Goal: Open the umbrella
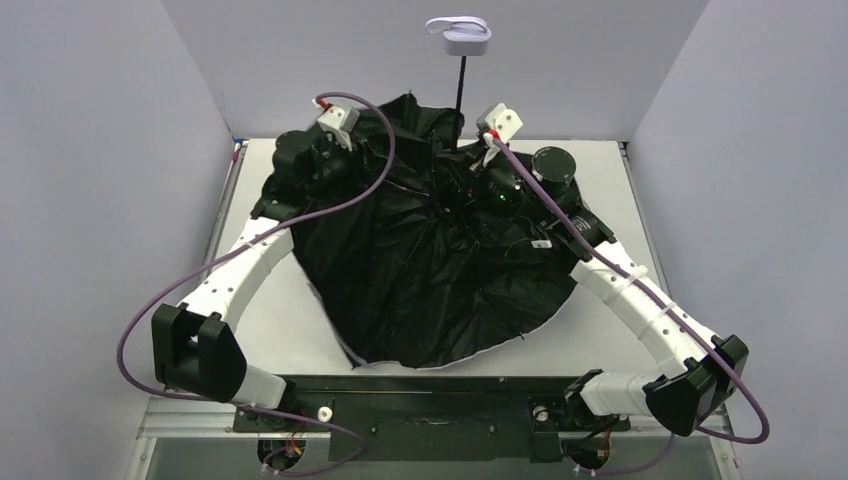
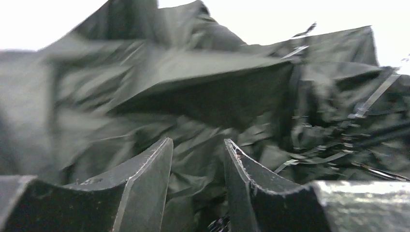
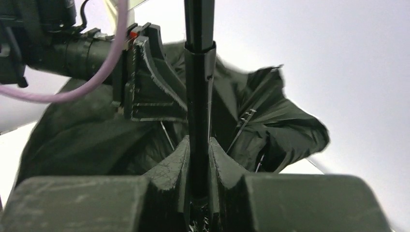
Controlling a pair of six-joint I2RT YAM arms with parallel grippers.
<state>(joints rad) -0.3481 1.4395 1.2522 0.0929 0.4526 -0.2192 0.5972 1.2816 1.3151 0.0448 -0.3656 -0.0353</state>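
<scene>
Black-lined umbrella [image 1: 430, 270], canopy partly spread, upside down on desk [image 1: 290, 330].
Shaft [image 3: 199, 72] is clamped upright by right pincer [image 3: 198, 145]; left pincer [image 2: 197, 142] is held parted at the fabric. Canopy judged slack, not yet locked.

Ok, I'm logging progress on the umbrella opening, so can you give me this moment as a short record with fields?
umbrella: upside down on the table, black lining up, spread but rumpled and slack
shaft: upright, rising from the middle
handle: lavender, at the shaft's top, untouched
right hand: shut on the shaft, low down
left hand: fingers apart at the fabric just left of the shaft, lining seen in the gap; no clear pinch
task state: not fully open
</scene>
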